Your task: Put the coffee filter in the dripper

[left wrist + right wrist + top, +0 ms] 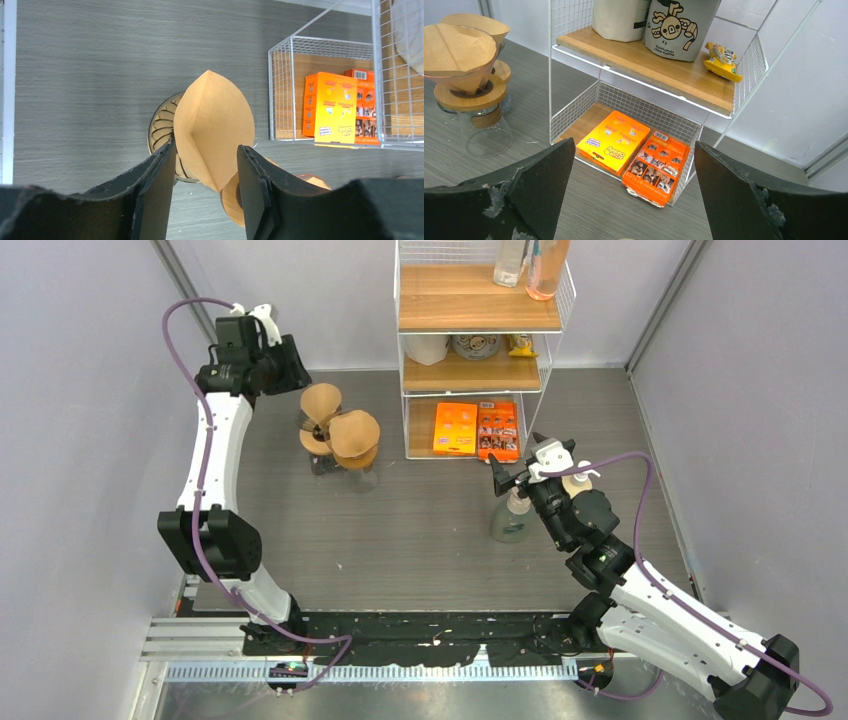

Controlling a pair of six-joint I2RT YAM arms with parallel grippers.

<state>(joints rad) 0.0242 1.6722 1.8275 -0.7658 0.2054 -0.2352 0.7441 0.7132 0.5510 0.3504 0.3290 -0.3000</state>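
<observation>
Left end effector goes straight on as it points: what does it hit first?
Left end effector meets the filter first, which sits between its fingers; the dripper lies just beyond, depth unclear.

This was a robot test cell in a laboratory and not a real kitchen. Plain grey panel walls (80,490) held in bare aluminium posts (658,305) closed in a grey wood-pattern table top (420,540), and two white-and-black robot arms (215,450) were bolted to a metal rail (190,645) at its near edge. The few household goods stood there like props: two glass coffee drippers with wooden collars (471,97), and a white wire shelf with wooden boards (450,295) carrying orange cardboard boxes (455,428).
</observation>
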